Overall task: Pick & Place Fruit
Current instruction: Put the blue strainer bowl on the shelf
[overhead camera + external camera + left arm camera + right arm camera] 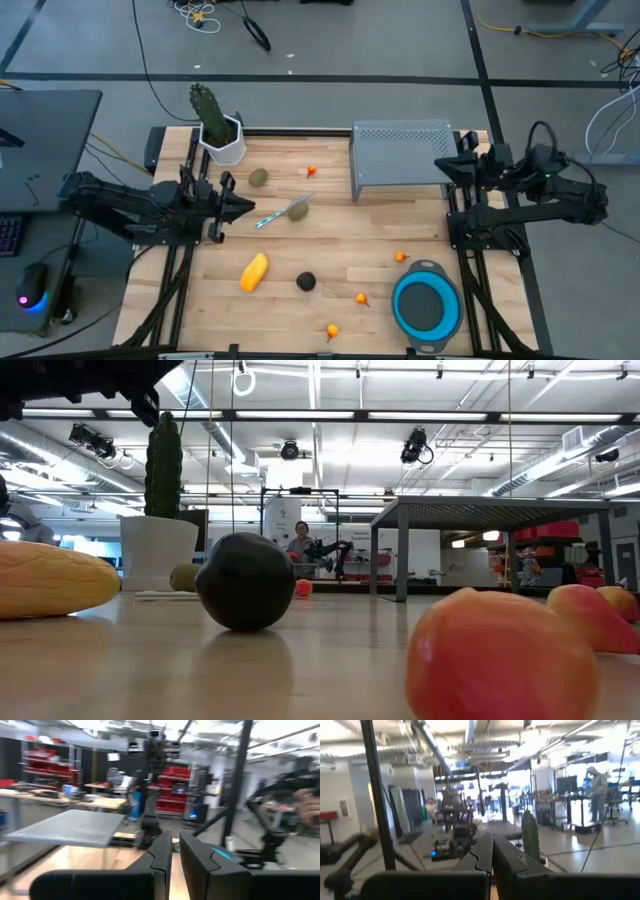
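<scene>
The toy fruits lie on the wooden table, touched by no gripper. The yellow oblong piece point(254, 272) point(50, 580) and the dark round one point(306, 282) point(245, 582) rest near the middle front. One olive oval point(259, 177) lies near the cactus pot, the other point(298, 210) by the knife. Tiny orange ones point(312, 171) point(401, 257) point(361, 298) are scattered about; one point(495, 655) sits close to the low camera. My left gripper point(243, 207) point(176, 855) hovers shut at the left side. My right gripper point(441, 166) point(492, 854) hovers shut by the rack's right end.
A silver-bladed knife point(280, 213) lies beside the second olive oval. A cactus in a white pot point(220, 128) stands at the far left. A grey perforated rack point(400, 157) stands at the far right, and a blue bowl point(426, 305) sits near the front right corner.
</scene>
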